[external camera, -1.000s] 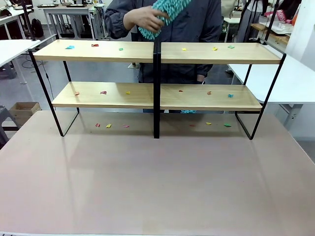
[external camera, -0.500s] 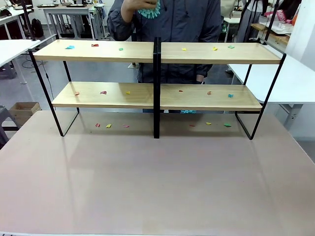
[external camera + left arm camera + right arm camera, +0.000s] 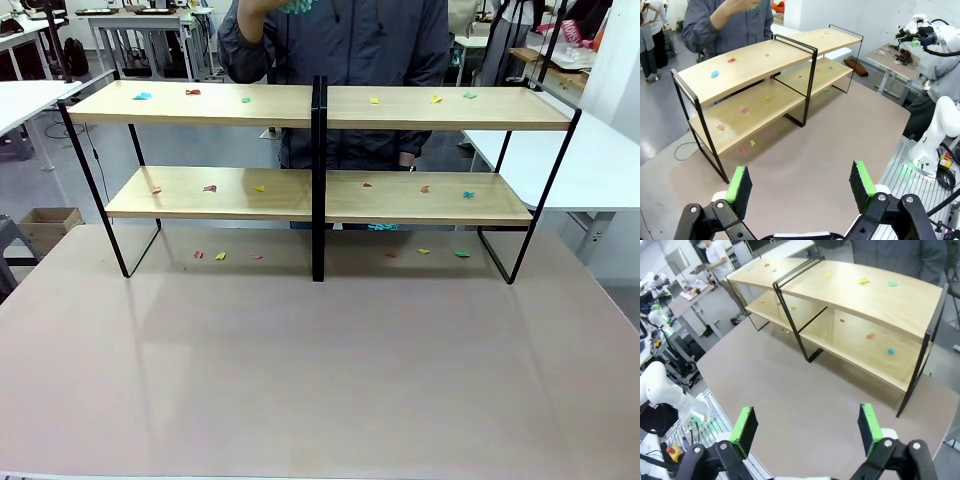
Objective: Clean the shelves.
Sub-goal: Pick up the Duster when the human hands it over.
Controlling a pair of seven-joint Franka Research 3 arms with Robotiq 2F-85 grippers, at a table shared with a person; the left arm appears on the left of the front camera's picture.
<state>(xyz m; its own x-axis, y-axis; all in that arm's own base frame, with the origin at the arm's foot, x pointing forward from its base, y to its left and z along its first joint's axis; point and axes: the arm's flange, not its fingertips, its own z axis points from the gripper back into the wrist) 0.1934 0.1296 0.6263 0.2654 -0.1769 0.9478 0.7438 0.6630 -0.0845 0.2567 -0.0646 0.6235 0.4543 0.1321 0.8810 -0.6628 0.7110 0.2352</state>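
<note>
Raised higher than a second ago, the person's hand [image 3: 252, 8] lifts the teal duster [image 3: 297, 5] clear of the shelves [image 3: 200, 105], which stretch lengthwise along the table's [image 3: 320, 380] far edge, dead ahead of the left pincer [image 3: 799, 175] and right pincer [image 3: 807, 417], both gaping empty, neither clearly nearer.

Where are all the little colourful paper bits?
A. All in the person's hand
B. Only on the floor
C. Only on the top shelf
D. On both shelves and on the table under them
D: on the shelves, small coloured scraps dot the top board and the lower board, and more lie on the table underneath.
</note>
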